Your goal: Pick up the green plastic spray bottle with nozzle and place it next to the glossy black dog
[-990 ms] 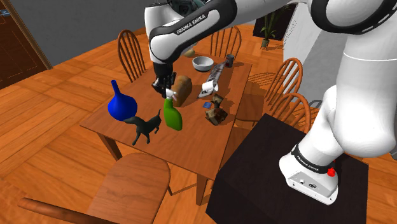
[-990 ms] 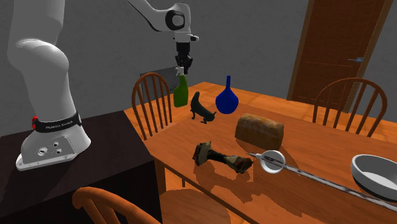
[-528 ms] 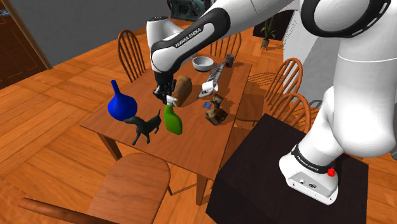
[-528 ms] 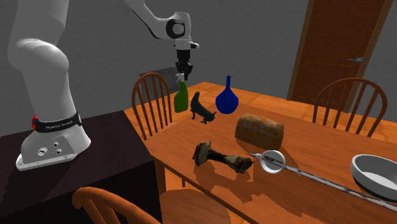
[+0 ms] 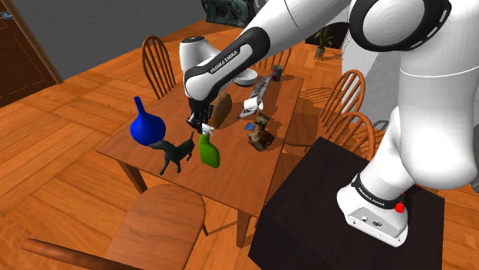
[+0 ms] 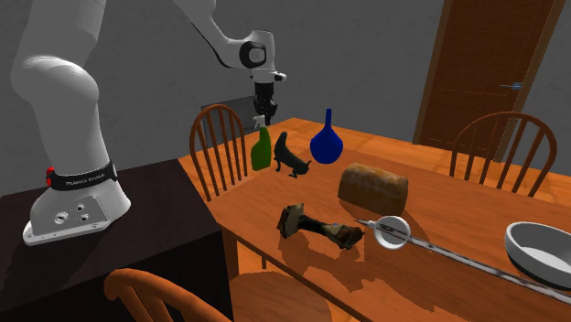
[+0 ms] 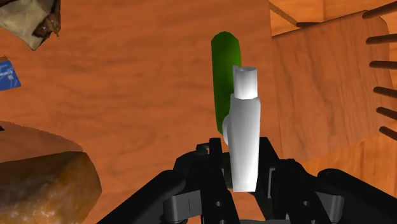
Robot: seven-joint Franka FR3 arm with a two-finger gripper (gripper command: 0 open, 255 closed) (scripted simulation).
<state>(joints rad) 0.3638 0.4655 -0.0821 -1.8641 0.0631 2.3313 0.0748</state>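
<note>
Tool (image 7: 240,153) clamped on the white nozzle (image 7: 245,121) of the green bottle (image 5: 208,149), one black finger on each side. Bottle hanging upright, slightly tilted, base low over the tabletop (image 5: 230,176); contact with the wood impossible to tell. Just beside it, on the shoulder view's left, the black dog (image 5: 176,152), not touching. Past the dog, a blue vase (image 5: 143,127). Behind the bottle, a brown loaf (image 5: 222,107). By the near tabletop edge, a wooden chair (image 6: 218,109).

White capitals "FRANKA EMIKA" run toward 2 o'clock along the arm's dark forearm cover (image 5: 222,60). Lettering on the base's black band (image 6: 79,177) reads the same.
</note>
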